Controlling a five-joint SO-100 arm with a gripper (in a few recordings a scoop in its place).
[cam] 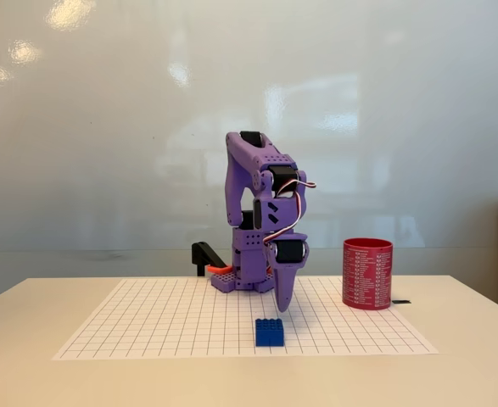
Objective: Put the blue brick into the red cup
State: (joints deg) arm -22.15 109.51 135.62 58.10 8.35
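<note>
The blue brick (270, 331) sits studs-up on the white gridded mat (164, 326), near the mat's front edge. The red cup (367, 273) with white print stands upright at the mat's right rear corner. The purple arm is folded at the back of the mat with its gripper (282, 301) pointing down, its tip just behind and slightly right of the brick, a little above the mat. The fingers look pressed together with nothing between them. The brick and the gripper are apart.
The arm's base (244, 275) sits at the mat's rear centre with a black and orange clamp (208, 259) to its left. A white wall rises behind the pale table (469, 365). A dark object stands at the right edge.
</note>
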